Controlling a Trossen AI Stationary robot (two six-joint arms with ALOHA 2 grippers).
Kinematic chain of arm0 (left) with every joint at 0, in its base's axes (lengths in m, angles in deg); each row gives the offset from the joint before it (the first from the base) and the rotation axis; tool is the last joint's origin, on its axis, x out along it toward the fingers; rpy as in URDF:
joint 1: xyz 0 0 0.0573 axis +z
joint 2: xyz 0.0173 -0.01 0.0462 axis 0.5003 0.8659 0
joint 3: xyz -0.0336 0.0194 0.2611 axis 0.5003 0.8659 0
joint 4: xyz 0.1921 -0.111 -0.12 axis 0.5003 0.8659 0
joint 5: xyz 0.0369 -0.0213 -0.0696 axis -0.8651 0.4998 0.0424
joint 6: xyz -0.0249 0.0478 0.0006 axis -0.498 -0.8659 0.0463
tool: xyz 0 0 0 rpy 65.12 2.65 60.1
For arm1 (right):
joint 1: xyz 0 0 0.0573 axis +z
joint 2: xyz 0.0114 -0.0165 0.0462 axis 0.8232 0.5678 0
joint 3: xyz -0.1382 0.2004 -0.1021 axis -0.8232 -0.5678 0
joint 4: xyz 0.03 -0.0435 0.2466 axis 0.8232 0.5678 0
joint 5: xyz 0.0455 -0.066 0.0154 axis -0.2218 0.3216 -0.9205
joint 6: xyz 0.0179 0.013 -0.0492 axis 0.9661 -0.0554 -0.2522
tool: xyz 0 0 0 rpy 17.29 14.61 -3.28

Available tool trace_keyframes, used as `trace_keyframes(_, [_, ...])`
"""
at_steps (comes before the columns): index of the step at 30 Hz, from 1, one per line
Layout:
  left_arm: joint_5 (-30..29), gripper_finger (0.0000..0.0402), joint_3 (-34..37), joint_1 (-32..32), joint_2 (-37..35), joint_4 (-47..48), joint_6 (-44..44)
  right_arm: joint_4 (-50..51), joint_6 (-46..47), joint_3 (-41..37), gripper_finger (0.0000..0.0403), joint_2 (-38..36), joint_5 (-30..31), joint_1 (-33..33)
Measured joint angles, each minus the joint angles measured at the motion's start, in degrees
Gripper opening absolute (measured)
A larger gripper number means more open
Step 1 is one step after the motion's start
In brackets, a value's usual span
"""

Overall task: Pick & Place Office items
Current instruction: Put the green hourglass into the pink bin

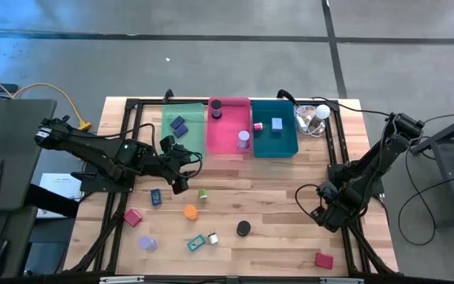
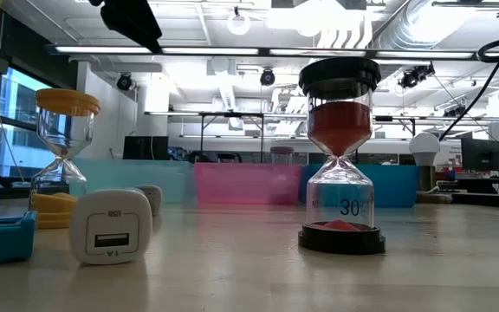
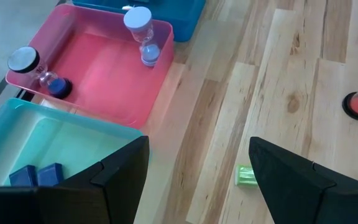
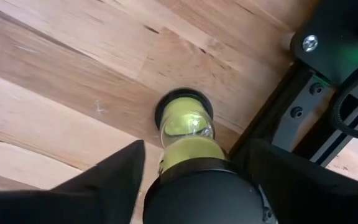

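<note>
My right gripper [image 4: 197, 186] is at the table's right side [image 1: 321, 209], open around a green-sand hourglass [image 4: 185, 134] with black caps. My left gripper [image 1: 176, 170] hovers open left of centre, in front of the green tray [image 1: 181, 138]; a small green item [image 3: 246, 176] lies on the wood ahead of its fingers. Loose on the table are a blue piece [image 1: 155, 197], an orange piece [image 1: 190, 211], a pink block [image 1: 132, 217], a purple cylinder [image 1: 147, 243], a teal clip [image 1: 195, 243], a red-sand hourglass [image 2: 340, 156] and a red block [image 1: 323, 259]. My right gripper does not yet hold the green hourglass by its black top cap [image 4: 197, 190], which fills the gap between the two fingers. The fingers come from above, pointing down. The hourglass stands upright below them, its lower cap [image 4: 182, 106] at the wood; it is not lifted.
Along the far edge stand the green tray, the pink tray [image 1: 228, 146] and the teal tray [image 1: 274, 148]. Blue blocks [image 3: 39, 174] lie in the green tray, two small hourglasses [image 3: 143, 34] in the pink one. A clear plastic lump [image 1: 314, 118] sits far right. A white charger [image 2: 111, 227] lies near.
</note>
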Motion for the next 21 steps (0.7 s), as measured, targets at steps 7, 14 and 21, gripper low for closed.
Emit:
trace_keyframes(7, [0.0, 0.0269, 0.0, 0.0, 0.0, 0.1, 0.0, -0.2, -0.2, 0.0, 0.0191, 0.0, -0.4, 0.0])
trace_keyframes(14, [0.0, 0.0269, 0.0, 0.0, 0.0, 0.1, -1.0, -0.8, -0.8, 0.0, 0.0191, -0.1, 2.5, 0.0])
trace_keyframes(21, [0.0, 0.0269, 0.0, 0.0, 0.0, 0.1, -2.4, -4.6, -5.9, 1.8, 0.0191, 0.1, 9.7, -2.5])
